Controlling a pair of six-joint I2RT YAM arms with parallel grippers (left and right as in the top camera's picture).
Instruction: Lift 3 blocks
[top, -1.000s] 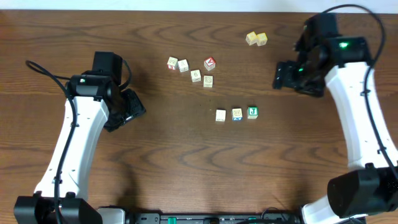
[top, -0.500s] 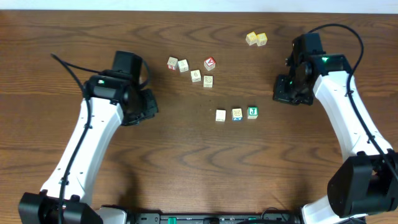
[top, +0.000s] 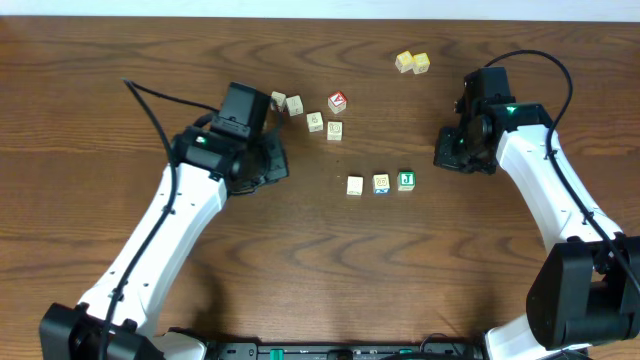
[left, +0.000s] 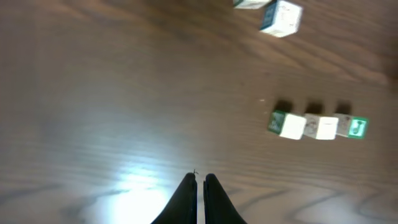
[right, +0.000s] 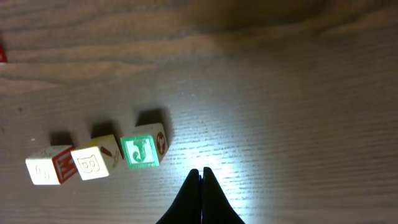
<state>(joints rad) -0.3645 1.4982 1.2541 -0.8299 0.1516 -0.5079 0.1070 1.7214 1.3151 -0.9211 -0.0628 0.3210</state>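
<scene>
Wood-grain desk (top: 300, 270) carries the three target blocks in a short row near its middle. The green-faced "J" block (top: 406, 180) sits at the right-arm end, the whitish block with the orange-yellow mark (top: 381, 183) in the centre, and the nearly plain white block (top: 355, 185) at the left-arm end. They lie close side by side; whether they touch cannot be told. All three rest flat on the desk, none lifted. Step in hand, as judged: approach, no grasp yet. The left arm (top: 170, 220) hangs well apart from the row on the plain-white side, and the right arm (top: 540, 190) is near the "J" end. Left jaws are clenched tip to tip with at most a hairline gap, empty, over bare wood. Right jaws are pressed fully together and empty, with their tips well above and to the right of the "J" block and not touching it. With both pairs closed, the likely plan is to pinch the row end to end between the two arms. That calls for bringing both tips down to block height, lining them up on the row's axis, and pressing inward evenly so the middle block does not pop out. Red-faced cube (top: 338, 101) and pale yellow cubes (top: 412, 62) lie apart, not involved.
</scene>
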